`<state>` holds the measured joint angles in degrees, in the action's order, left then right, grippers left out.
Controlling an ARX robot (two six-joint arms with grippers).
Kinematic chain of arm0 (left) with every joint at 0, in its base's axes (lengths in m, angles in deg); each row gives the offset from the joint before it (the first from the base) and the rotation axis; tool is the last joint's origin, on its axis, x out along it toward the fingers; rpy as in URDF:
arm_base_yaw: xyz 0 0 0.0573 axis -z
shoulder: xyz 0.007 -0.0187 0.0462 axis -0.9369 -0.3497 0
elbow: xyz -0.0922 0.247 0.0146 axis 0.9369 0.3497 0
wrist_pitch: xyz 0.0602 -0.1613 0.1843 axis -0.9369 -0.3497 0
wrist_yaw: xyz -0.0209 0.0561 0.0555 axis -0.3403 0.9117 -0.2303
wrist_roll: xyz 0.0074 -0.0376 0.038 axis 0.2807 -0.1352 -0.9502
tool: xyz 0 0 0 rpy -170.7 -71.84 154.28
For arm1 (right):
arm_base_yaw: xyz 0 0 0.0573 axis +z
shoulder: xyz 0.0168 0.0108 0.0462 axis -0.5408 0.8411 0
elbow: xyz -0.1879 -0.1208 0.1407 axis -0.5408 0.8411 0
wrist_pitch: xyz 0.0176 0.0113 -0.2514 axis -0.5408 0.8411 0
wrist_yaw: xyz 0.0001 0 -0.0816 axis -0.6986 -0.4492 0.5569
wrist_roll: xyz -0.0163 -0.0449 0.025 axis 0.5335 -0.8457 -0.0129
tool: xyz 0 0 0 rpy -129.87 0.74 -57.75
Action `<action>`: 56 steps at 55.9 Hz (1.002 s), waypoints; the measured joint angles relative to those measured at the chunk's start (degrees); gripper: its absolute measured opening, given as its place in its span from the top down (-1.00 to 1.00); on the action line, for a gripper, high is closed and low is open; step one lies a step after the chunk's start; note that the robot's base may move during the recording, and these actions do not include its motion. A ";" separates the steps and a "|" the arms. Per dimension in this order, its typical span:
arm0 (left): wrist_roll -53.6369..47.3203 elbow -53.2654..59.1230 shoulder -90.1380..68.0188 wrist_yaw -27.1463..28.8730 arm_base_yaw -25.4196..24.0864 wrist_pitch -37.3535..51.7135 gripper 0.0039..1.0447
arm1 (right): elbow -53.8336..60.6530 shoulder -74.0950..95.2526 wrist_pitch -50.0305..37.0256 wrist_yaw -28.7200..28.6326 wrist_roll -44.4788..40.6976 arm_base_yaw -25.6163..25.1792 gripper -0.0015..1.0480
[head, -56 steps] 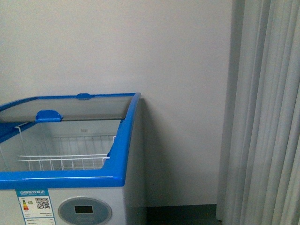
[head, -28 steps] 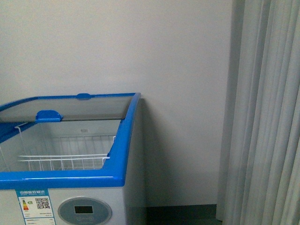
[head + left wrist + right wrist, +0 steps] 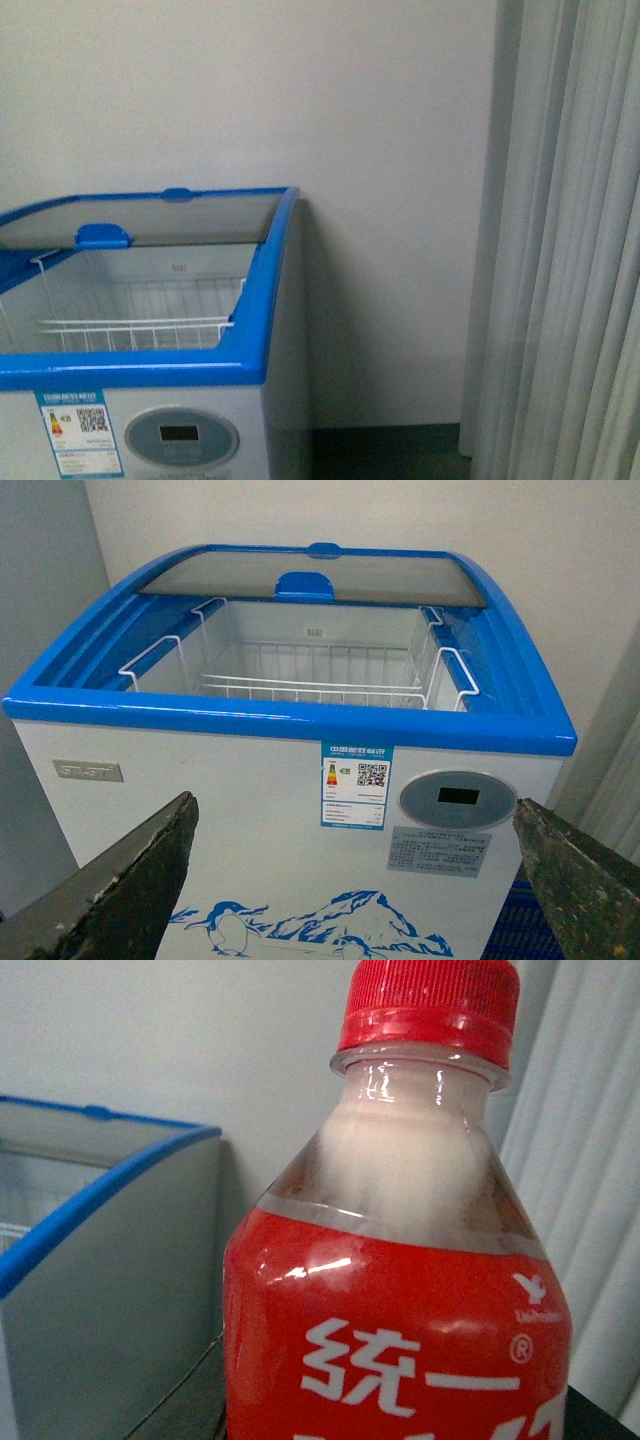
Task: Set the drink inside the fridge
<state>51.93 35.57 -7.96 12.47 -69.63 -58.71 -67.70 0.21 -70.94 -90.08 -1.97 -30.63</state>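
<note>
the drink (image 3: 400, 1290) fills the right wrist view, upright and very close to the camera. it is a clear plastic bottle with a red cap (image 3: 430, 1005), pale foam in the neck and a red label (image 3: 400, 1350) with white characters. it is outside the fridge (image 3: 230, 810), off its right front corner, with part of that blue-rimmed corner showing behind it. dark shapes low beside the bottle may be fingers of the right claw, but i cannot tell whether they grip it.

the fridge is open at the front. its glass lid (image 3: 400, 580) with a blue handle (image 3: 305, 583) covers only the back part of the fridge. a white wire basket (image 3: 310, 675) hangs inside, near the top. on the fridge's front are a sticker (image 3: 357, 785), a round grey display (image 3: 457, 798) just beside it, and a blue penguin picture (image 3: 310, 925) lower down.

the left claw (image 3: 354, 802) faces the front of the fridge, fingers (image 3: 140, 880) spread wide with nothing between them.

a pale wall (image 3: 300, 100) stands behind the fridge, and a grey curtain (image 3: 570, 240) hangs to the fridge's right.
</note>
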 joint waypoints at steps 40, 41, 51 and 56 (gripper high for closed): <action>0.00 0.00 0.02 0.00 0.00 0.00 -0.85 | -36.09 55.58 -6.97 4.68 -9.40 5.79 0.21; 0.00 0.00 0.02 0.00 0.00 0.00 -0.85 | -37.88 56.74 -6.05 4.68 -9.70 5.90 0.21; 0.00 0.00 0.02 0.00 0.00 0.00 -0.85 | -57.75 68.72 2.54 5.40 -12.33 7.61 0.21; 0.00 0.00 0.02 0.00 0.00 0.00 -0.85 | -68.28 74.47 7.23 5.84 -14.43 9.18 0.21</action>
<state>51.93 35.57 -7.93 12.47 -69.63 -58.71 -135.98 74.67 -63.71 -84.25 -16.39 -21.45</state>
